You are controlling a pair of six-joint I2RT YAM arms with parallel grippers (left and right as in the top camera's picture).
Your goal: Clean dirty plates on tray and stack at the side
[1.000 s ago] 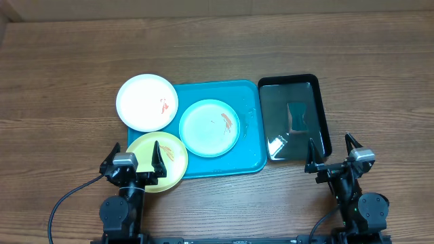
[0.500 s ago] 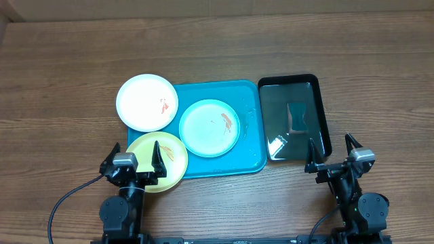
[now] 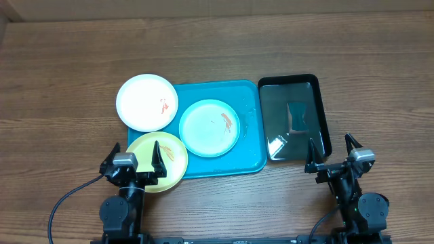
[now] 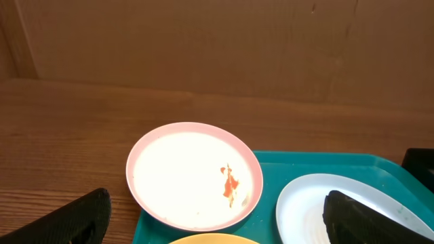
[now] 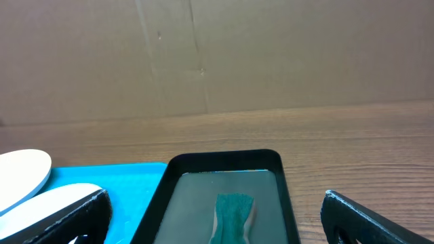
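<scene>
Wood-grain worktop [image 3: 61,61] is filling the whole overhead shot, with plain brown cardboard standing behind it in both wrist views. Starting at the left, the white plate [image 3: 146,102] is sitting half over the top-left corner of the turquoise tray [image 3: 247,95], showing a small orange-red smear near its right side. Just below it the yellow plate [image 3: 173,166] is overhanging the tray's bottom-left corner, smeared too. The left tool [image 3: 134,148] is waiting at that plate's near edge, fingers spread wide and gripping nothing, one finger overlapping the plate as seen from above. Moving along, the mint plate [image 3: 209,127] is lying fully inside the tray, carrying its own smear toward the right. Next over, the black tray [image 3: 288,78] is sitting just beside the turquoise one, and a greenish cloth [image 5: 232,211] (could be a sponge, can't tell) is lying in the middle of it. At the far right, the right tool [image 3: 330,140] is sitting by the black tray's near right corner, fingers wide apart and empty. I'm reading this as the very start: all three plates are showing smears and nothing is stacking up at the side. I'm guessing the next move is the right tool going forward and down into the black tray to pinch that cloth, while the left one is steadying a plate, since light plastic is probably going to skate around.
</scene>
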